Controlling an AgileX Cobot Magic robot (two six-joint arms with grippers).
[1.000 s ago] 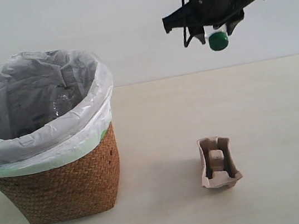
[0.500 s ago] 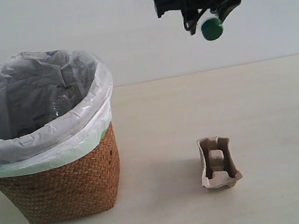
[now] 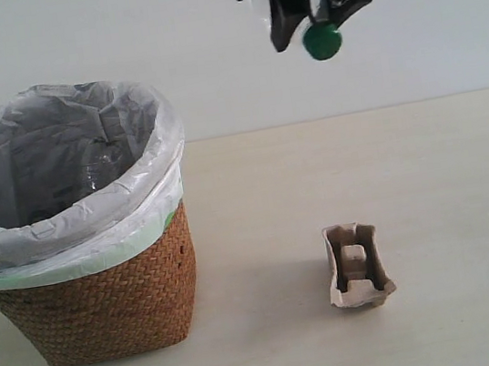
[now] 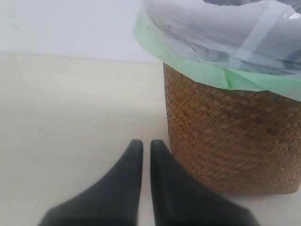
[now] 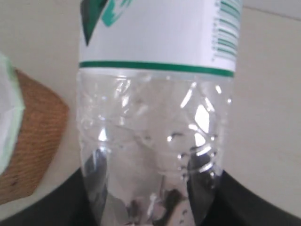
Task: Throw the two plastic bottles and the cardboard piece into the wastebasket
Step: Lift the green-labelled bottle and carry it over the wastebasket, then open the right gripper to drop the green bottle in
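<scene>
Right gripper (image 3: pixel 318 8) high above the table (image 3: pixel 445 171), at the top edge of the exterior view, clamped on the green-capped bottle (image 3: pixel 323 40), cap facing the camera. The wrist view shows dark fingers (image 5: pixel 66 202) pressed on either side of its clear, crumpled body. Left gripper (image 4: pixel 142 149) low beside the wastebasket (image 3: pixel 106 305), jaws drawn together on nothing. Cardboard piece (image 3: pixel 358 267) on the table, well right of the basket. A clear bottle shape (image 3: pixel 100 172) shows inside the white liner (image 3: pixel 138 208), label unreadable.
</scene>
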